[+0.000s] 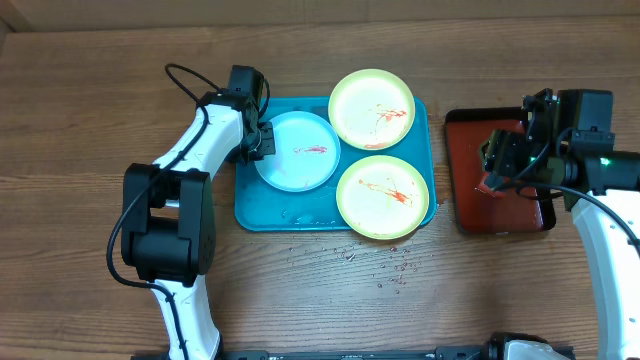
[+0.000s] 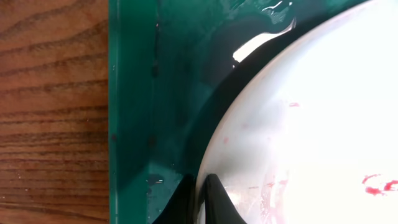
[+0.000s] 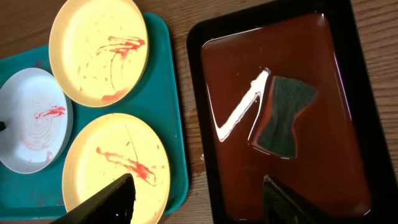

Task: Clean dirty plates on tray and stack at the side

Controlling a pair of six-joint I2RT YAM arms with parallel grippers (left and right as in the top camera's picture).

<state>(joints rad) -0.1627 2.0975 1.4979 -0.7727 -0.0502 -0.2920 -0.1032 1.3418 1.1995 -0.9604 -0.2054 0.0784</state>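
Observation:
On the turquoise tray (image 1: 260, 215) lie three plates with red smears: a light blue plate (image 1: 300, 155) at the left and two pale yellow plates, one at the back (image 1: 372, 108) and one at the front (image 1: 382, 196). My left gripper (image 1: 262, 140) is shut on the blue plate's left rim. In the left wrist view the rim of that plate (image 2: 311, 124) sits pinched in my left gripper (image 2: 200, 199) over the tray floor (image 2: 161, 93). My right gripper (image 3: 199, 199) hangs open and holds nothing, above the dark red tray.
A dark red tray (image 3: 348, 124) at the right holds shallow liquid and a dark green sponge (image 3: 285, 115). Small drops and crumbs dot the wooden table (image 1: 380, 270) in front of the turquoise tray.

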